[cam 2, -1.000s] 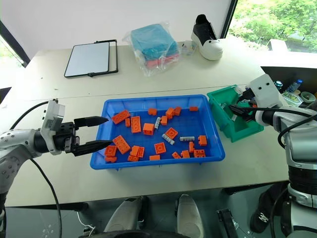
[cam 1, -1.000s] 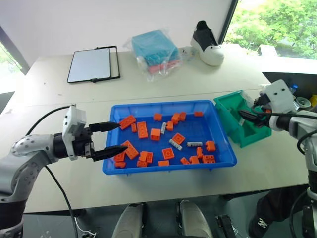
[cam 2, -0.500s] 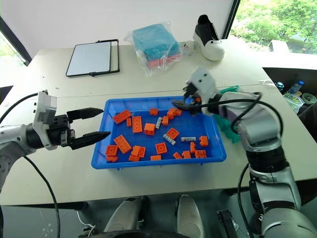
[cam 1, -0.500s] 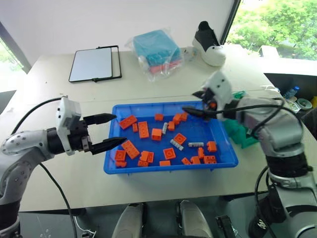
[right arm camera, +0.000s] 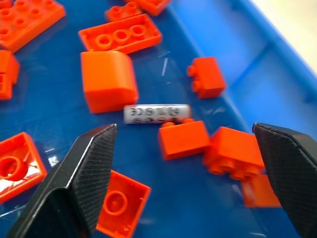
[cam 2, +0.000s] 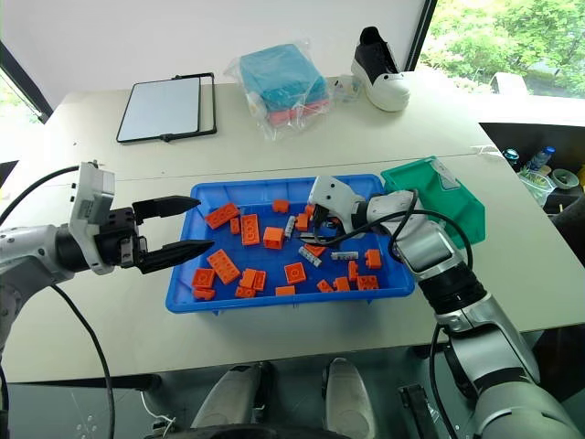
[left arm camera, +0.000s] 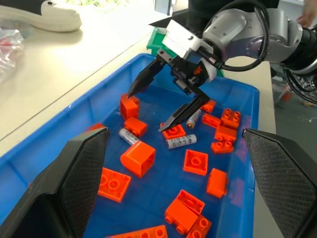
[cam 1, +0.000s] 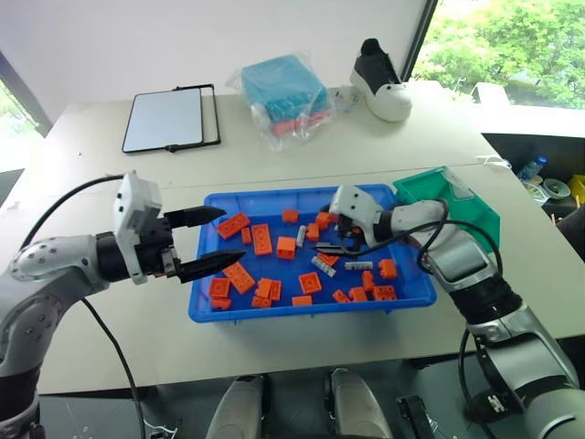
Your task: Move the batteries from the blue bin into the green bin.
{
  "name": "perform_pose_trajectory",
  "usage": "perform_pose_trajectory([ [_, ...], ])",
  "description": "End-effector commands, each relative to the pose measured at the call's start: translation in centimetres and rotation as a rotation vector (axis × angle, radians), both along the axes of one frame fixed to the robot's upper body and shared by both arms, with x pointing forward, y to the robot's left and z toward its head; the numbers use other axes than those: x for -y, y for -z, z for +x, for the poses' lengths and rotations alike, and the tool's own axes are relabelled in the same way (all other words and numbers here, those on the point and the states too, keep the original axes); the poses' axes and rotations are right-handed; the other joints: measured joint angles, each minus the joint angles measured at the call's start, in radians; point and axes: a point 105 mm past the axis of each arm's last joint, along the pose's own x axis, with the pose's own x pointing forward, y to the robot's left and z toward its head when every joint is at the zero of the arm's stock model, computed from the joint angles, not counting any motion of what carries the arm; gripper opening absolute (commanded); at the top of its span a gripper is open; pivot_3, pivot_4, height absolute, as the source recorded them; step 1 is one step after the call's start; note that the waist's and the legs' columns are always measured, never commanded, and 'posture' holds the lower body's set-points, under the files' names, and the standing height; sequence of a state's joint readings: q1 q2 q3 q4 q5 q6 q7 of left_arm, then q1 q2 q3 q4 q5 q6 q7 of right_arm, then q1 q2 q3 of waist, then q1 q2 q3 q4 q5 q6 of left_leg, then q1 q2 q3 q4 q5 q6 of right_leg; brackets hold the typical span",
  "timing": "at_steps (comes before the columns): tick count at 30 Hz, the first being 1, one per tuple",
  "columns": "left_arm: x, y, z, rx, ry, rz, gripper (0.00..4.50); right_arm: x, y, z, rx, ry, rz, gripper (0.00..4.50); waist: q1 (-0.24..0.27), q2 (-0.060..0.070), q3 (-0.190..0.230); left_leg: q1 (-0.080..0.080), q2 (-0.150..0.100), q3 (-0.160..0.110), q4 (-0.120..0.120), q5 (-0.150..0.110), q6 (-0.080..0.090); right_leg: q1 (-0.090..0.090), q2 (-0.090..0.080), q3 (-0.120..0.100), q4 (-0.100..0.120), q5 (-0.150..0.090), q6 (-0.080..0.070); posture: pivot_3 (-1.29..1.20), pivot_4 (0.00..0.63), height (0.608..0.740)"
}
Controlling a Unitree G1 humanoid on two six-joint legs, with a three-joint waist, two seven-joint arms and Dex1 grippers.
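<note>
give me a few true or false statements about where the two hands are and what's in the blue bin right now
1. The right hand is inside the blue bin, fingers spread. True.
2. The right hand holds a battery. False: its fingers are empty, and a battery lies on the bin floor ahead of them.
3. The left hand is open at the bin's left end. True.
4. The blue bin holds only batteries. False: orange bricks lie among them.
5. The green bin sits left of the blue bin. False: it sits to its right.

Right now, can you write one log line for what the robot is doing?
right end effector: open, over silver-grey cylinder batteries | shallow bright blue plastic bin: batteries among orange bricks | left end effector: open, empty
</note>
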State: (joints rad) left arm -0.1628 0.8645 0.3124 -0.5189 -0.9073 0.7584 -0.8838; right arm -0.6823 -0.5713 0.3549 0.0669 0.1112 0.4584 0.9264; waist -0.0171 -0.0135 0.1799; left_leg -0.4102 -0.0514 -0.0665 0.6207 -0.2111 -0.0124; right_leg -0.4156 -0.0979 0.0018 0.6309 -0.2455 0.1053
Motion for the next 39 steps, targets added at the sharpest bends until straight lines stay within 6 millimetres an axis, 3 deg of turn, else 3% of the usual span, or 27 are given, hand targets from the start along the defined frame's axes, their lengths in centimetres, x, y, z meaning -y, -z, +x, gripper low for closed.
perform_pose_trajectory([
  [1,-0.3,-0.6,-0.5,0.043,0.005,0.016,4.50,-1.2,-0.9,0.3,0.058,-0.049,-0.004,4.48,0.002,0.000,0.000,0.000,0.000,0.000,0.000,0.000,0.000,0.000,0.000,0.000,0.000,-0.001,-0.001,0.00,0.150,0.731],
  [10,-0.6,-0.6,-0.5,0.054,0.012,0.002,4.50,-2.8,0.6,1.5,0.035,-0.091,-0.053,4.48,0.002,0.000,0.000,0.000,0.000,0.000,0.000,0.000,0.000,0.000,0.000,0.000,0.000,-0.001,-0.002,0.00,0.150,0.731],
  [17,-0.8,-0.4,-0.7,0.066,0.016,-0.001,4.50,-2.3,2.1,2.4,-0.028,-0.079,-0.097,4.48,0.001,0.000,0.000,0.000,0.000,0.000,0.000,0.000,0.000,0.000,0.000,0.000,0.000,-0.001,-0.002,0.00,0.150,0.731],
  [22,-1.0,0.0,-0.8,0.071,0.016,0.000,4.50,-2.2,3.1,1.8,-0.097,-0.109,-0.120,4.48,0.001,0.000,0.000,0.000,0.000,0.000,0.000,0.000,0.000,0.000,0.000,0.000,0.000,-0.001,-0.002,0.00,0.150,0.731],
  [25,-1.1,0.2,-0.8,0.075,0.016,0.000,4.50,-2.6,3.0,1.6,-0.104,-0.120,-0.105,3.62,0.001,0.000,0.000,0.001,0.000,0.000,0.000,0.000,0.000,0.001,0.000,0.000,0.000,-0.001,-0.002,0.00,0.150,0.731],
  [28,-1.1,0.2,-0.7,0.078,0.015,-0.002,4.50,-2.9,2.3,1.4,-0.091,-0.121,-0.080,2.24,0.000,0.000,0.000,0.001,0.000,0.000,0.000,0.000,0.000,0.001,0.000,0.000,0.000,-0.001,-0.002,0.00,0.150,0.731],
  [32,-1.1,0.4,-0.6,0.076,0.019,-0.002,4.50,-3.2,-0.2,0.8,-0.065,-0.113,0.007,2.27,0.002,0.000,0.000,0.001,0.000,0.000,0.000,0.000,0.000,0.000,0.000,0.000,0.000,-0.001,-0.002,0.00,0.150,0.731],
  [34,-1.0,0.5,-0.5,0.077,0.024,-0.005,4.50,-2.8,-2.7,0.5,0.010,-0.074,0.064,2.27,0.003,0.001,0.001,0.001,0.000,0.000,0.000,0.000,0.000,0.000,0.000,0.000,0.000,-0.001,-0.002,0.00,0.150,0.731],
  [37,-0.8,0.5,-0.5,0.075,0.034,-0.009,4.50,-1.0,-6.9,0.0,0.106,0.035,0.165,2.27,0.007,0.001,0.001,0.000,0.000,0.000,0.000,0.000,0.000,-0.001,-0.001,0.000,0.000,-0.001,-0.002,0.00,0.150,0.731],
  [39,-0.8,0.6,-0.5,0.071,0.041,-0.010,4.50,1.8,-9.3,-0.2,0.168,0.169,0.216,2.27,0.009,0.001,0.001,0.000,0.000,-0.001,0.000,0.000,0.000,-0.001,-0.001,0.000,0.000,-0.001,-0.002,0.00,0.150,0.731],
])
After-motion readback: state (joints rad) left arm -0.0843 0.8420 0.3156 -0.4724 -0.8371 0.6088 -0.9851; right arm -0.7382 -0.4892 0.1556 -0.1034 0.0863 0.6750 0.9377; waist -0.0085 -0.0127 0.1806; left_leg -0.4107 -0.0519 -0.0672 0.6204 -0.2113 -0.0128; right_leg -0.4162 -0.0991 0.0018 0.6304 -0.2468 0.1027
